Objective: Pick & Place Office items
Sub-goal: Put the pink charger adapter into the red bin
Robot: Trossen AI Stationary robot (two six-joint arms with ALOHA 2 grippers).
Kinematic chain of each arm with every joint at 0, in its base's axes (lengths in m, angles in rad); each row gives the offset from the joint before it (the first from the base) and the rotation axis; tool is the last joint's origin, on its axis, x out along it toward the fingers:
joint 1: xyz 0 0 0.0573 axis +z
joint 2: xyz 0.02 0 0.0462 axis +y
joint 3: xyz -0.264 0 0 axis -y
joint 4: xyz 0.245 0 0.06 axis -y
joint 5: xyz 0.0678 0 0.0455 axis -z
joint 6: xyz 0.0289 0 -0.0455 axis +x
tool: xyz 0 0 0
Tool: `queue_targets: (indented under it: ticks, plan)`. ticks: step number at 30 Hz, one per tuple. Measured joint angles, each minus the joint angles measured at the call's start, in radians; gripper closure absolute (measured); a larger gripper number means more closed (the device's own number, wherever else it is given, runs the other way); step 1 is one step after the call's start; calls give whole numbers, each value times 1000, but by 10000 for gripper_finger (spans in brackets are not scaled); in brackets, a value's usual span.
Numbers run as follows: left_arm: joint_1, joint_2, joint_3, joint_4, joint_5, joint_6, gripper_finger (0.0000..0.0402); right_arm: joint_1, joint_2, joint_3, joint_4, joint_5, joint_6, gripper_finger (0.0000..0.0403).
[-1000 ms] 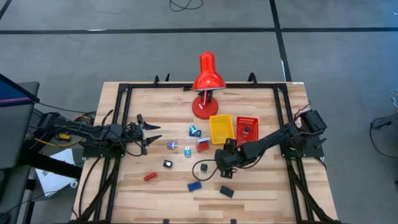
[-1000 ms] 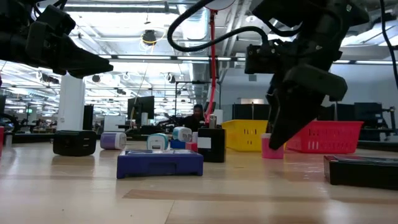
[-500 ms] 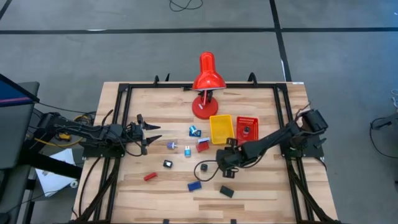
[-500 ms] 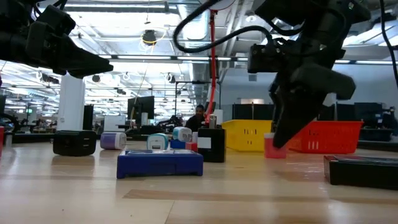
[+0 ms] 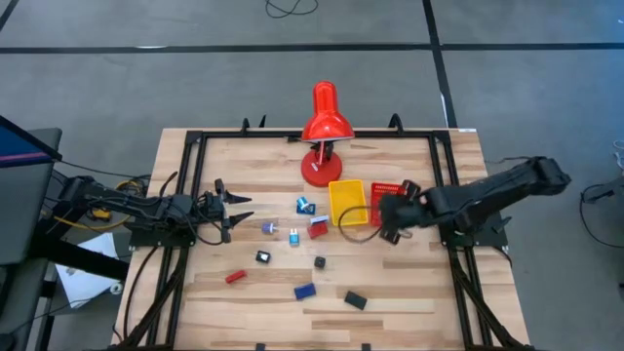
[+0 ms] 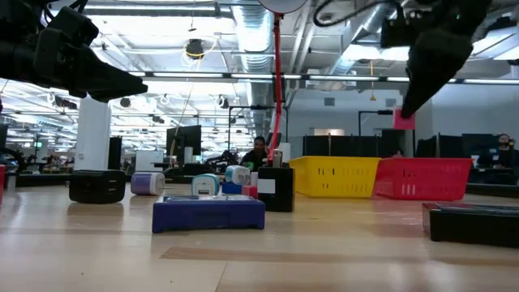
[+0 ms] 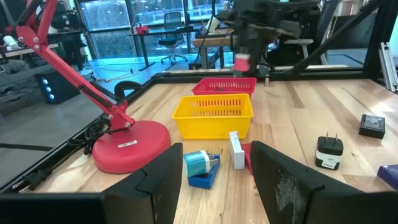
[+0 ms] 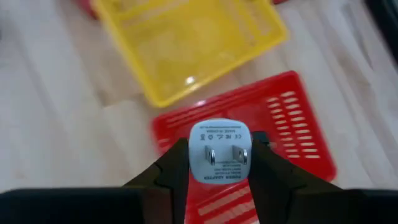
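My right gripper (image 5: 388, 222) hangs above the red tray (image 5: 393, 191), shut on a small plug adapter (image 8: 219, 151). The adapter shows a white pronged face in the right wrist view and looks pink (image 6: 403, 119) in the low view. My left gripper (image 5: 230, 207) waits open near the table's left edge, touching nothing. Small items lie flat on the wood: a blue block (image 5: 305, 291), a black block (image 5: 355, 300), a red block (image 5: 234, 277), two black cubes (image 5: 262, 257) (image 5: 319, 261), and white, blue and red bits (image 5: 293, 235) beside the yellow tray (image 5: 348, 202). My right gripper pinches the plug adapter between its two fingers (image 8: 177, 165), one on each side wall (image 8: 194, 155). The fingers come from above, pointing down. The pronged face points back at the wrist camera. The adapter is lifted clear, high above the red tray (image 8: 292, 124).
A red desk lamp (image 5: 322, 136) stands at the table's far middle, its base (image 7: 127, 144) just left of the yellow tray (image 7: 213, 115). A cable loop (image 5: 356, 234) dangles from the right arm over the table. Bare wood lies along the near edge and the far left.
My right gripper has risen from table height near the table's middle and swung toward the right and far side, ending over the red tray. It has closed on the adapter, which went up with it. The dangling cable has followed, away from the black cube.
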Motion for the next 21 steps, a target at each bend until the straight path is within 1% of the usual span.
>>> queue_targets:
  ticks: [3,6,10,14,21]
  plan:
    - [0,0,0,0,0,0,221,-104,-67,-105,108,-23,-91,283]
    - [0,0,0,0,0,0,221,-199,-115,-192,233,-71,-178,283]
    - [0,0,0,0,0,0,221,-293,-137,-251,349,-142,-271,283]
    - [0,0,0,0,0,0,221,-343,-114,-267,398,-193,-328,283]
    - [0,0,0,0,0,0,221,-363,-7,-269,406,-200,-351,283]
